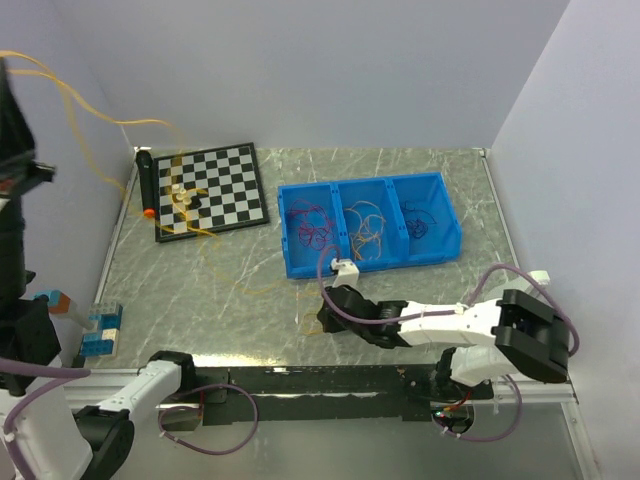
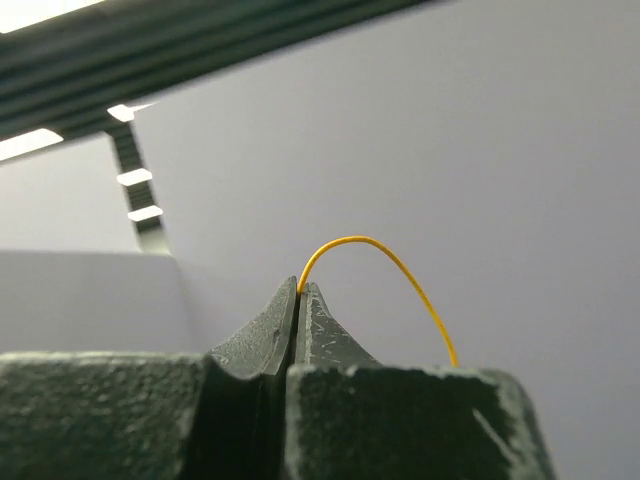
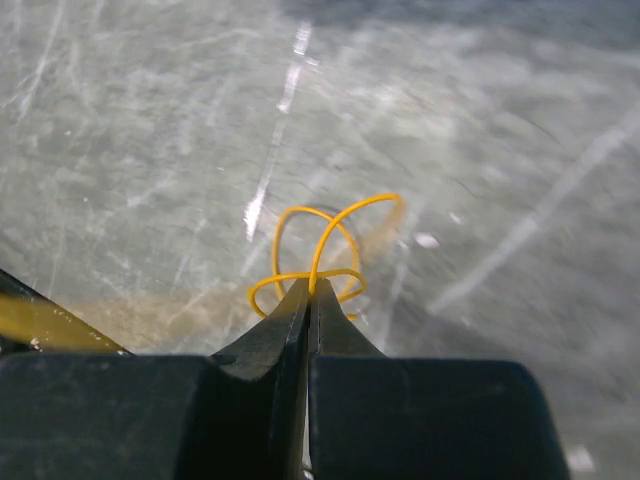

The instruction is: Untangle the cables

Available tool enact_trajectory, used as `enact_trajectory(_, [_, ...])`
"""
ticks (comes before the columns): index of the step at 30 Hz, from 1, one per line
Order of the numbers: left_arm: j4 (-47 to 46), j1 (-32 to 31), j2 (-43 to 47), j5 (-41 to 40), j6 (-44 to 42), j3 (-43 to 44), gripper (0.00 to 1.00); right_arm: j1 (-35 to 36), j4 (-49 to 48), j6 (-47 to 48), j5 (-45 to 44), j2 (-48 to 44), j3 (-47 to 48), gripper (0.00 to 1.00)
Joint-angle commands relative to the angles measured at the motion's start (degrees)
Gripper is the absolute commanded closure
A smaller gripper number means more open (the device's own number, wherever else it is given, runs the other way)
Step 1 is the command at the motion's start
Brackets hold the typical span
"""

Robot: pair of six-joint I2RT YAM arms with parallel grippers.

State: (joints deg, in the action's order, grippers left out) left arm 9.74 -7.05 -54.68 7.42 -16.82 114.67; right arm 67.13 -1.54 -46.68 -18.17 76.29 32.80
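A long yellow-orange cable (image 1: 205, 235) runs from the raised left arm at the upper left, across the checkerboard, and down to my right gripper. My left gripper (image 1: 10, 75) is held high at the left edge. It is shut on this cable; the strand (image 2: 380, 250) arches out of its tips (image 2: 300, 287). My right gripper (image 1: 325, 318) is low over the table in front of the blue tray. It is shut on the cable's curly loops (image 3: 330, 225) at its tips (image 3: 311, 287). More red, yellow-orange and purple cables lie in the tray.
The blue tray (image 1: 368, 262) has three compartments: red and purple strands on the left, yellow-orange in the middle, purple on the right. A checkerboard (image 1: 225, 175) with small pieces lies at the back left beside a black marker (image 1: 146, 180). Blue and white blocks (image 1: 100, 330) sit at the near left.
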Motion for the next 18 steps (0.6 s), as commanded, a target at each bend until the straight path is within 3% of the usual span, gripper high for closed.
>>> enact_trajectory(1, [-14.73, 0.19, -4.46, -9.79, -0.93, 5.63, 0.99, 0.19, 8.30, -7.89, -3.97, -4.22, -1.59, 1.00])
enact_trajectory(5, [-10.72, 0.19, -9.30, -5.77, -0.42, 13.46, 0.99, 0.19, 8.22, -8.61, -4.15, -7.46, -3.87, 1.00])
enact_trajectory(7, [-10.87, 0.19, -8.88, -3.12, 0.20, 10.68, 0.99, 0.28, 9.27, -9.65, -5.11, -9.57, -4.84, 1.00])
enact_trajectory(11, [-23.15, 0.19, -6.23, -7.23, -2.59, 2.14, 0.99, 0.10, 13.48, -12.72, -6.26, -11.95, -6.16, 1.00])
enact_trajectory(14, [-25.82, 0.19, -10.96, -12.42, -5.76, 9.48, 0.99, -0.25, 18.84, -18.17, -6.52, -13.79, -7.66, 1.00])
enact_trajectory(18, [-30.20, 0.19, -14.93, -10.94, -11.12, 15.22, 0.99, -0.78, 24.12, -24.50, -6.44, -17.04, -9.50, 1.00])
